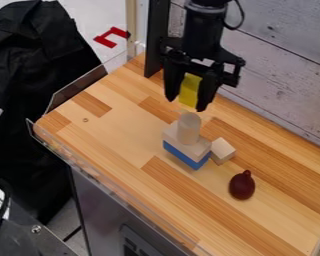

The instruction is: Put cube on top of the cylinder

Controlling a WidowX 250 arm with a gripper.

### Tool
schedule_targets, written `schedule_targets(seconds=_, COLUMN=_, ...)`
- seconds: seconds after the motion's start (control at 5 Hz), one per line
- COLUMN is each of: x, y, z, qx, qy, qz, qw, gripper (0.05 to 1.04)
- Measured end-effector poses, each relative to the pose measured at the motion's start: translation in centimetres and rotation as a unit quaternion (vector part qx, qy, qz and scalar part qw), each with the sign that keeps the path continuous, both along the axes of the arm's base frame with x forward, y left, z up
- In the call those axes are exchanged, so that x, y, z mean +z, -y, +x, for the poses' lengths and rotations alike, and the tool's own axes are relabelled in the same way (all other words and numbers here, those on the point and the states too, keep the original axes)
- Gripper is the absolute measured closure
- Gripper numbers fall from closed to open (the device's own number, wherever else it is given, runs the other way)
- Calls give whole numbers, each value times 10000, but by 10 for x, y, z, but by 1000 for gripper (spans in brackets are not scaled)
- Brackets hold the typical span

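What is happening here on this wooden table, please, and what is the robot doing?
The robot's gripper holds a yellow block between its two fingers, up above a pale cylinder. The cylinder stands upright on a light wooden block, which lies on a blue block. The yellow block is not yet placed on the cylinder; that looks like the next step. Beside this stack are a small wooden cube and, farther off, a dark red pear-shaped object.
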State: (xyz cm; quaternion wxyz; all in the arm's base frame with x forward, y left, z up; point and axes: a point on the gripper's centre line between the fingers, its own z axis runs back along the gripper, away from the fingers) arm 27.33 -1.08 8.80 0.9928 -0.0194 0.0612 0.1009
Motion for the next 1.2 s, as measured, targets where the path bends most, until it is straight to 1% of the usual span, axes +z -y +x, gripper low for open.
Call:
schedule_targets(seconds=0.2, x=-2, y=-2, z=-1, qx=-15, qy=-3, qz=-51, qw=10000, gripper=537)
schedule_targets(seconds=0.4, x=-8, y=-1, z=-4, qx=-32, qy=-94, qz=-58, qw=9999, gripper=537)
schedule_targets(seconds=1.0, x=-12, y=8, z=-10, qx=-138, qy=-181, qz=-93, qw=9997, gripper=537)
schedule_targets(seconds=1.2, x=-13, y=9, z=-10, qx=-149, qy=-174, qz=-99, qw=9997, gripper=537)
